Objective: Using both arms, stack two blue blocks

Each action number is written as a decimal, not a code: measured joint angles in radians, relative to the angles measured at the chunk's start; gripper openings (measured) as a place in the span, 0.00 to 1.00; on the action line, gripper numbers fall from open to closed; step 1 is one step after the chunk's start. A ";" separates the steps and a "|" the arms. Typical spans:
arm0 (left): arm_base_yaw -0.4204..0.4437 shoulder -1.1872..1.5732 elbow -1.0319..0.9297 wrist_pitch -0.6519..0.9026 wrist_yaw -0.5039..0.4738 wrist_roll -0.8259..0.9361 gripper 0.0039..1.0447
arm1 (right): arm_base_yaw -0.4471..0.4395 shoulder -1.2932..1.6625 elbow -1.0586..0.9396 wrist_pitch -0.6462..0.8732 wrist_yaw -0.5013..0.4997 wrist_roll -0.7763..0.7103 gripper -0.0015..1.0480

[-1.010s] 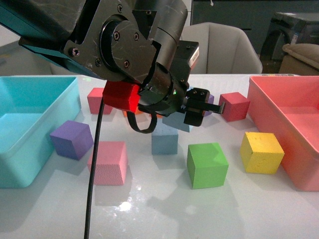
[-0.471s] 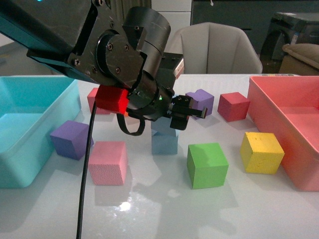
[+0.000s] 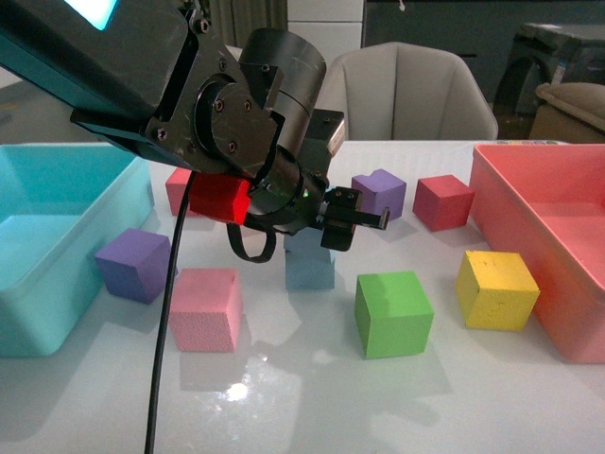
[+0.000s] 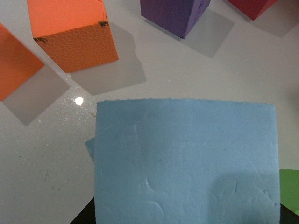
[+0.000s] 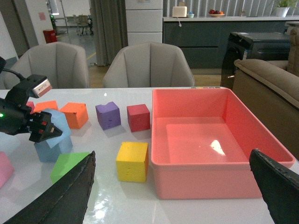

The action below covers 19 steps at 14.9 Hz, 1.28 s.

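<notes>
Left arm (image 3: 227,123) holding one blue block over the other on a white table.

The left gripper (image 3: 352,219) pinches the upper blue block (image 5: 52,122), which sits tilted and off-centre just above the lower blue block (image 3: 310,270); whether the two touch cannot be told. It probably needs levelling, squaring to the lower edges and a slow descent before release, as it may otherwise tip. The right gripper (image 5: 173,154) is spread wide and empty, well apart. The glossy table (image 3: 312,397) carries a turquoise bin (image 3: 57,312), a pink bin (image 3: 567,236), a green cube (image 3: 392,312) and a yellow cube (image 3: 496,288). Grey chairs (image 3: 425,90) stand behind.
</notes>
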 joint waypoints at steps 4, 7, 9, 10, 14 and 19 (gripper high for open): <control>0.008 0.002 0.000 -0.016 -0.014 0.000 0.65 | 0.000 0.000 0.000 0.000 0.000 0.000 0.94; 0.009 0.003 0.004 -0.021 -0.014 0.000 0.96 | 0.000 0.000 0.000 0.000 0.000 0.000 0.94; 0.007 0.003 0.009 -0.015 -0.014 -0.003 0.94 | 0.000 0.000 0.000 0.000 0.000 0.000 0.94; 0.007 0.003 0.010 -0.011 -0.014 -0.008 0.94 | 0.000 0.000 0.000 0.000 0.000 0.000 0.94; 0.000 -0.089 -0.007 0.002 0.017 -0.040 0.94 | 0.000 0.000 0.000 0.000 0.000 0.000 0.94; -0.024 -0.380 -0.259 0.134 0.100 -0.069 0.94 | 0.000 0.000 0.000 0.000 0.000 0.000 0.94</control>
